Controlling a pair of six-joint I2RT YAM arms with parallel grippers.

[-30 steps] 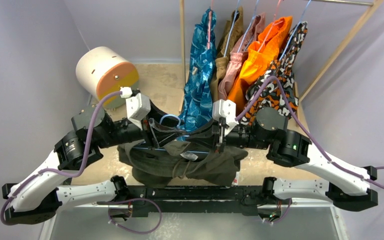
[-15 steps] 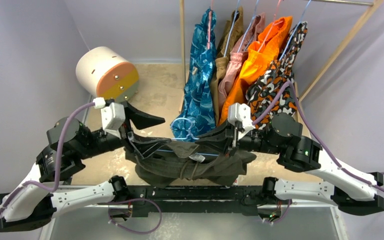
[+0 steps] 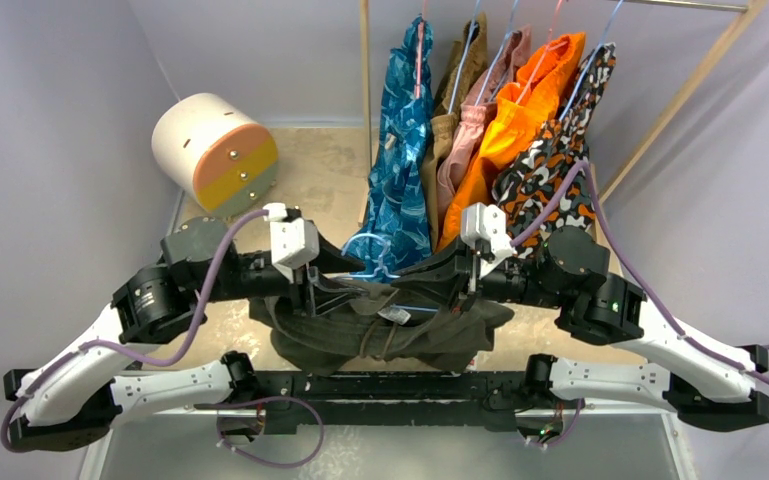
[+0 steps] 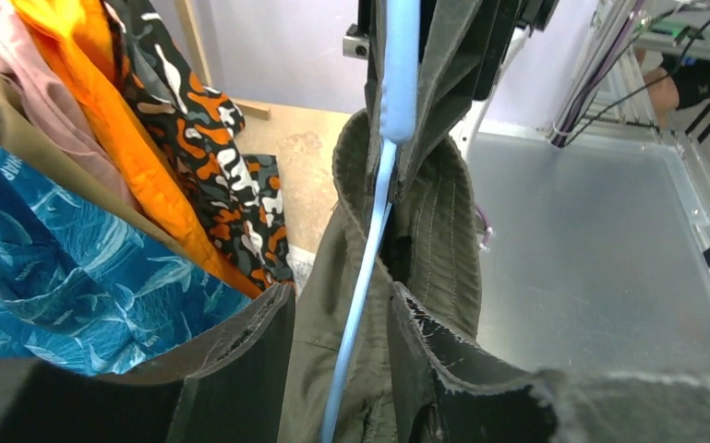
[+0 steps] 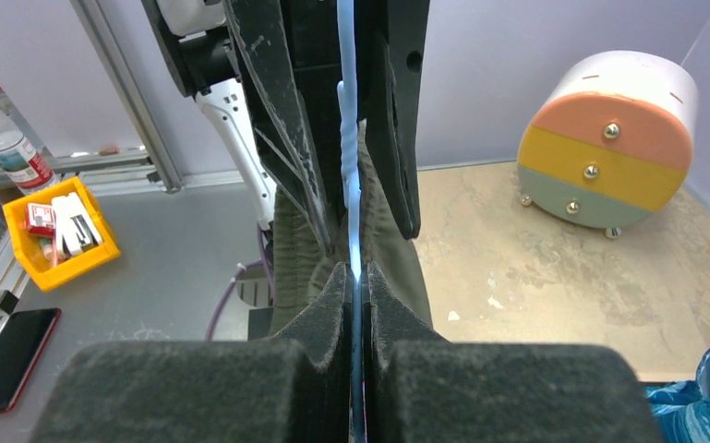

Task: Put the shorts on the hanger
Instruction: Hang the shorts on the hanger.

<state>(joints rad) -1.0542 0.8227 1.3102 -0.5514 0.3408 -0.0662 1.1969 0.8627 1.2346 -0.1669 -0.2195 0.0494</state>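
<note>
The dark olive shorts [image 3: 390,338] hang draped over the light-blue wire hanger, held in the air between both arms near the front edge. In the left wrist view the hanger [image 4: 369,240] runs up between the spread fingers, with the shorts [image 4: 434,212] folded over it. My left gripper [image 3: 328,288] [image 4: 337,305] is open, its jaws on either side of the wire and fabric. My right gripper [image 3: 442,282] [image 5: 355,277] is shut on the hanger [image 5: 348,138], with the shorts [image 5: 295,249] just beyond its fingertips.
A wooden rack [image 3: 365,100] at the back holds several hung garments, including blue patterned shorts [image 3: 400,150] and an orange one [image 3: 520,120], close behind the grippers. A round drawer unit [image 3: 215,150] stands back left. A yellow bin [image 5: 55,231] sits off the table.
My left arm pulled back left with its jaws wide open, then swung right again, so its open jaws now straddle the hanger and shorts. The right gripper shifted slightly right, still holding the hanger.
</note>
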